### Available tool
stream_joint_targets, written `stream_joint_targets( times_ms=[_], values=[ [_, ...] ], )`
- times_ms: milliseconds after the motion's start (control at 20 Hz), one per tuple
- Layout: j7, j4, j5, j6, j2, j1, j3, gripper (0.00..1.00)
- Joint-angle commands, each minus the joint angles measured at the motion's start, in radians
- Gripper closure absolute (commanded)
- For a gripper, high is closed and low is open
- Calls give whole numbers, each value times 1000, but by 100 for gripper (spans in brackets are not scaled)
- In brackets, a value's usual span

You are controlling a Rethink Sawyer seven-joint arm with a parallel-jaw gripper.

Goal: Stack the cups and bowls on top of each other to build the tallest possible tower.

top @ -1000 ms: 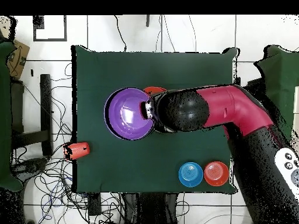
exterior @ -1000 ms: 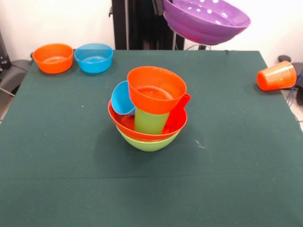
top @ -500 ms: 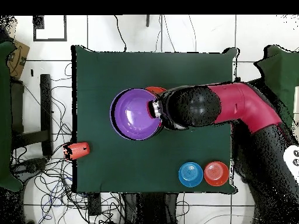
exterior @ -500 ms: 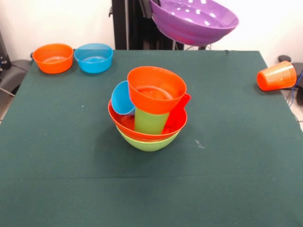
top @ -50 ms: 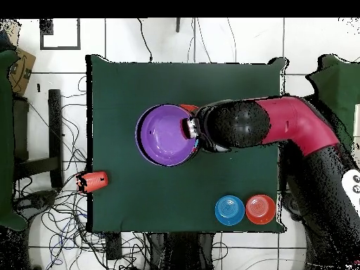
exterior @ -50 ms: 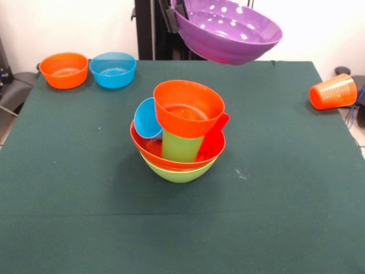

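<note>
Cups and bowls made up the tower (exterior @ -50 ms: 179,137) near the middle of the green table cloth (exterior @ -50 ms: 85,217). Its base was a large lime green bowl (exterior @ -50 ms: 178,173), with a large orange-red bowl (exterior @ -50 ms: 149,149) nested in it. Inside that stood an upside-down lime green cup (exterior @ -50 ms: 181,146), flanked by a light blue cup (exterior @ -50 ms: 147,119) leaning on one side and a red cup (exterior @ -50 ms: 215,137) leaning on the other. A small orange bowl (exterior @ -50 ms: 189,107) sat on top, upright and tilted a little.

Held in the air above and behind the tower was the large purple bowl (exterior @ -50 ms: 228,29), open side up and tipped slightly. The gripper (exterior @ -50 ms: 171,12) gripped it at the rim, jaws pinching the bowl's edge. In the overhead view the purple bowl (top @ -50 ms: 166,135), together with the arm, covered nearly all of the tower, with only a red sliver showing at its rim, and the red and black arm (top @ -50 ms: 281,126) reached across the table to it.

Another small orange bowl (exterior @ -50 ms: 64,69) and a small blue bowl (exterior @ -50 ms: 113,69) stood side by side, nearly touching, at one far corner of the table. An orange cup (exterior @ -50 ms: 333,91) lay on its side at the opposite edge, well apart from everything else
</note>
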Motion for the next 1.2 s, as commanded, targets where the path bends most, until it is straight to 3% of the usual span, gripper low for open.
stream_joint_targets(
  times_ms=[50,1200],
  values=[
    [-383,-69,-90,126,58,9,16,100],
    [-503,-190,-125,225,122,-5,10,100]
  ],
)
